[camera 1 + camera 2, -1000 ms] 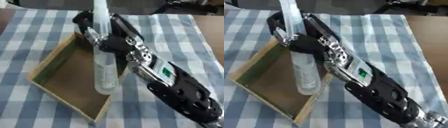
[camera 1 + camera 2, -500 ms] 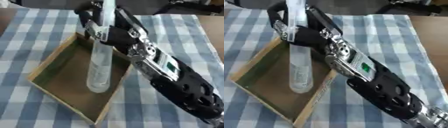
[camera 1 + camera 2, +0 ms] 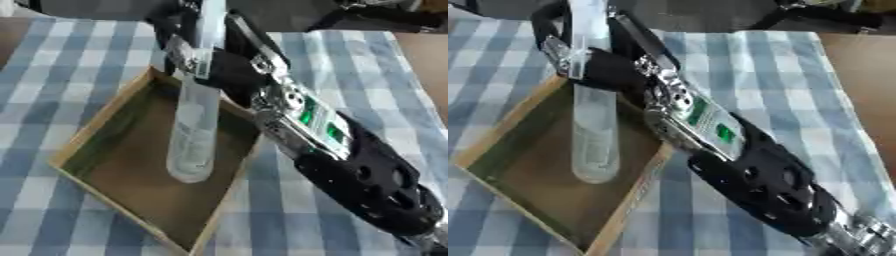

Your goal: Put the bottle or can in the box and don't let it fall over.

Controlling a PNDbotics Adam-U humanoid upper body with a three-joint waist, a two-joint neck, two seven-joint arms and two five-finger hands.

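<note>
No text can be read — not on the bottle [image 3: 194,125], not on the box [image 3: 105,112].

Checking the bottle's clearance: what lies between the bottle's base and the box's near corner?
Only bare box floor. In the left eye view, nothing lies between the bottle, held by the right hand, and that corner.
</note>
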